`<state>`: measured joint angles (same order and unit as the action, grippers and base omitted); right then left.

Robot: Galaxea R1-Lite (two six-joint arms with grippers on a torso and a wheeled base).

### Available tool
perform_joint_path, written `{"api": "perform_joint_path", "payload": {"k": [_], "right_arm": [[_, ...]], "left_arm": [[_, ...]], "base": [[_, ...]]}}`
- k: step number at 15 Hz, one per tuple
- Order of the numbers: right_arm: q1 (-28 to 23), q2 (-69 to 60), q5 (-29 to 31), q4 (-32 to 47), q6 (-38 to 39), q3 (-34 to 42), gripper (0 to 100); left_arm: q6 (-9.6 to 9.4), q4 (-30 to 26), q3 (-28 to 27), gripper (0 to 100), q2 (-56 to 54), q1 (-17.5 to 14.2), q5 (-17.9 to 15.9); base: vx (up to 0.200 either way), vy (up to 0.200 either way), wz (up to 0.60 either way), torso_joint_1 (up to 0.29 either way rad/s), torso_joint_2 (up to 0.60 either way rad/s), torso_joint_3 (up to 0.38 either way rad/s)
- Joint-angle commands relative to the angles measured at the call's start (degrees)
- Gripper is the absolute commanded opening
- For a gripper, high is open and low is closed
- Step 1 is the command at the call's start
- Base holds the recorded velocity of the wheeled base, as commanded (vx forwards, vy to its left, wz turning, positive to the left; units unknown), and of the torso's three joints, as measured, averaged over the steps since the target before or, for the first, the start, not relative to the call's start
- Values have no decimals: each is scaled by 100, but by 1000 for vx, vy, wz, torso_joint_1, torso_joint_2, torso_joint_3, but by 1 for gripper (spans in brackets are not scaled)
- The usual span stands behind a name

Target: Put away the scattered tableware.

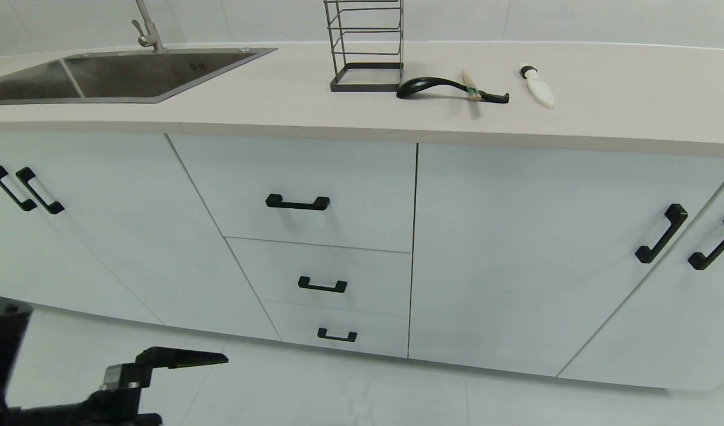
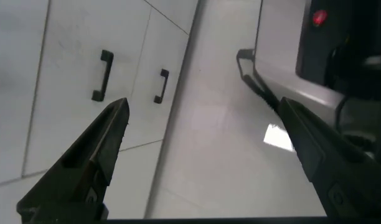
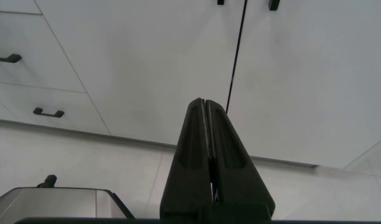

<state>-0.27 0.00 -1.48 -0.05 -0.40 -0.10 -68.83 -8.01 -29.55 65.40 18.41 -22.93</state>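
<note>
A black ladle [image 1: 433, 87] lies on the pale countertop [image 1: 279, 100] just right of a black wire rack [image 1: 366, 50]. A short wooden-handled utensil [image 1: 470, 86] lies across the ladle's handle. Farther right is a white utensil with a black end [image 1: 538, 89]. My left gripper [image 2: 204, 104] hangs low near the floor in front of the cabinets, open with nothing between its fingers [image 1: 184, 358]. My right gripper [image 3: 206, 106] is also low, facing the cabinet fronts, nearly shut.
A steel sink [image 1: 119, 74] with a tap [image 1: 147, 26] is set in the counter's left end. Below are white cabinet doors and three drawers with black handles [image 1: 298, 203]. Tiled floor [image 1: 362, 390] lies in front.
</note>
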Motion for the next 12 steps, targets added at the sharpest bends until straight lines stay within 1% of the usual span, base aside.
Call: {"api": "perform_joint_path", "payload": {"k": [1,2,3,4,5,6,8,12], "right_arm": [[0,0,-2,-4,-4,1,0],[0,0,-2,5,-4,1,0],[0,0,-2,5,-4,1,0],[0,0,-2,5,-4,1,0],[0,0,-2,5,-4,1,0],[0,0,-2,-4,-4,1,0],[0,0,-2,5,-4,1,0],[0,0,-2,-4,-4,1,0]], "left_arm": [[-1010,-16,-446,100,1124,93,395],[-1361,-16,-605,100,1396,102,597],[-1563,-8,-807,100,1669,128,693],[-1616,1,-921,100,1801,154,746],[-1651,10,-1079,100,2020,181,816],[-1651,10,-1097,100,2064,181,816],[-1625,36,-1149,100,2460,172,825],[-1590,265,-1369,100,3207,172,834]], "base": [[0,0,0,0,0,0],[0,0,0,0,0,0],[0,0,0,0,0,0],[0,0,0,0,0,0],[0,0,0,0,0,0],[0,0,0,0,0,0],[0,0,0,0,0,0],[0,0,0,0,0,0]]}}
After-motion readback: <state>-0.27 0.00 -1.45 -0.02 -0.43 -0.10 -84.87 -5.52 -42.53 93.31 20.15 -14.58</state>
